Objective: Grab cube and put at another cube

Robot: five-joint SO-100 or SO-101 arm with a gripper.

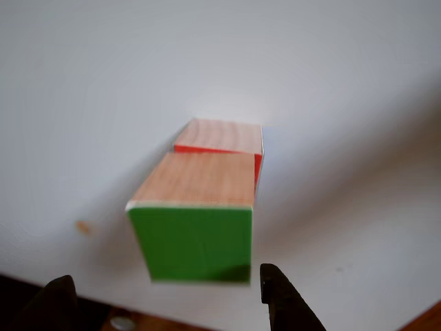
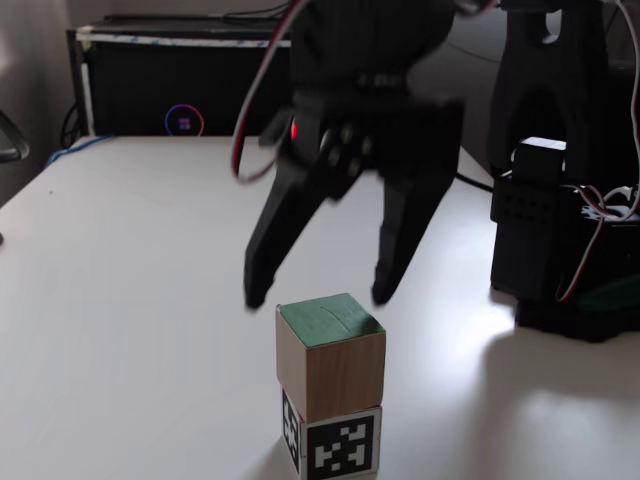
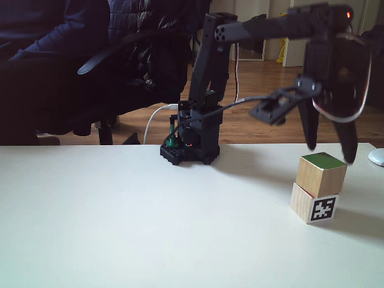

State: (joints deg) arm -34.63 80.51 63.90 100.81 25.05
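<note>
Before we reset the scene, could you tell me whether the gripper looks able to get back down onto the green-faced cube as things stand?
Probably yes. The gripper hangs open just above the green-faced cube, which sits stacked on the other cube, with nothing between them.

The black arm (image 3: pixel 207 84) is rising from its base, its forearm reaching level toward the right of a fixed view. The gripper (image 2: pixel 315 297) is pointing downward, its two fingers (image 2: pixel 275 235) spread wide and holding nothing, with both tips (image 1: pixel 279 289) showing at the other view's bottom edge.
</note>
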